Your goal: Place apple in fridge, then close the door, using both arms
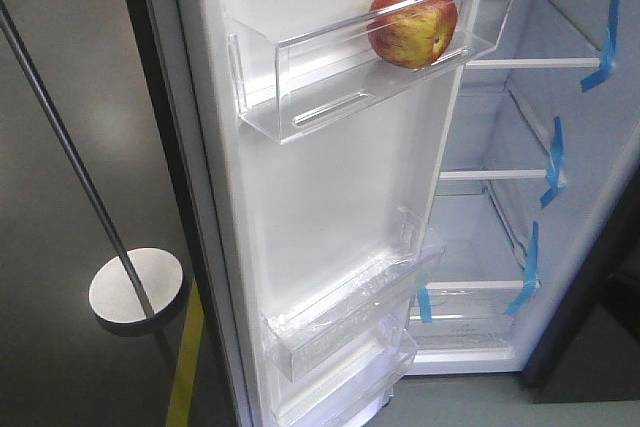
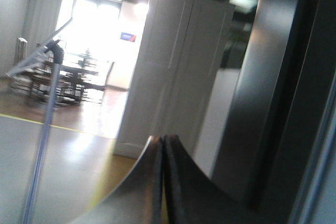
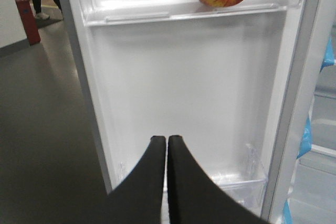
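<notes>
Fridge (image 1: pixel 480 237) stands open, white inside, clear shelves bare.
Door (image 1: pixel 330 207) swung wide, inner lining facing camera.
Grey pole (image 1: pixel 70 157) on round base, left of door on dark floor (image 1: pixel 60 347).
Left pincer (image 2: pixel 162 139): tips pressed together, empty; blurred dark panel at its right is possibly door's outer face.
Right pincer (image 3: pixel 167 139): tips together, empty, facing door lining below apple.
Upper door bin (image 1: pixel 300 77): clear plastic.
Apple (image 1: pixel 412 25) sits in this bin, at end nearest fridge interior.
Blue tape strips (image 1: pixel 553 159) on shelf edges.
</notes>
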Robot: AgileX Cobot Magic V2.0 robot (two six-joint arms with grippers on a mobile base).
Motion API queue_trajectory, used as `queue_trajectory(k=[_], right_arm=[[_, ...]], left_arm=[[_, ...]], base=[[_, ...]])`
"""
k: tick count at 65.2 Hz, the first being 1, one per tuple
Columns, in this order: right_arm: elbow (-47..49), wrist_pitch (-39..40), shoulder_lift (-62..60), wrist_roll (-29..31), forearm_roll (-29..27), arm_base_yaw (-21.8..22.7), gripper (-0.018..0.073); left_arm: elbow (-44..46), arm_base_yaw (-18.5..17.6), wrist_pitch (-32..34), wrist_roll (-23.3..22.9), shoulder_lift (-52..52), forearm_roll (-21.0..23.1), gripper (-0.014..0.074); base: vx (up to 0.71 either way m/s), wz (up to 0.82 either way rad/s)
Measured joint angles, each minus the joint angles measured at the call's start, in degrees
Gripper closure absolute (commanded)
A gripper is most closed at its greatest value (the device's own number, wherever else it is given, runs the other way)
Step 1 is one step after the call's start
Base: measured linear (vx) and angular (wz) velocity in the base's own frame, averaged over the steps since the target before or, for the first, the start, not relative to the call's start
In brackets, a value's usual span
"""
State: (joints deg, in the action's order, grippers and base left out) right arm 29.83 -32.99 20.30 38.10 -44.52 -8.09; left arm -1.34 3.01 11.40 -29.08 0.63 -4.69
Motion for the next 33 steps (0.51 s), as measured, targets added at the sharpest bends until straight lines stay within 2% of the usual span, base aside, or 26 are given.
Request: queue_trajectory(k=[5, 14, 22, 27, 33], right_arm=[[0.0, 3.8, 0.0, -1.0, -0.4, 0.0, 0.0562], [0.0, 10.4, 0.0, -2.3, -1.2, 0.0, 0.0562], [0.0, 11.6, 0.0, -2.5, -1.5, 0.0, 0.0562], [0.0, 11.6, 0.0, -2.5, -1.5, 0.0, 0.0562], [0.0, 11.9, 0.0, -2.5, -1.5, 0.0, 0.0562]], left_arm=[[0.0, 0.0, 1.3, -4.0, 0.0, 1.9, 0.0603], [0.0, 0.0, 3.1, -5.9, 0.0, 2.6, 0.0603], [0.0, 0.0, 7.8, -6.3, 0.0, 2.7, 0.0603], [0.0, 0.0, 10.8, -6.7, 0.0, 4.2, 0.0603], [0.0, 0.0, 12.3, -10.9, 0.0, 7.8, 0.0603]], base=[[0.0, 0.0], [0.0, 0.0], [0.0, 0.0], [0.0, 0.0], [0.0, 0.0]])
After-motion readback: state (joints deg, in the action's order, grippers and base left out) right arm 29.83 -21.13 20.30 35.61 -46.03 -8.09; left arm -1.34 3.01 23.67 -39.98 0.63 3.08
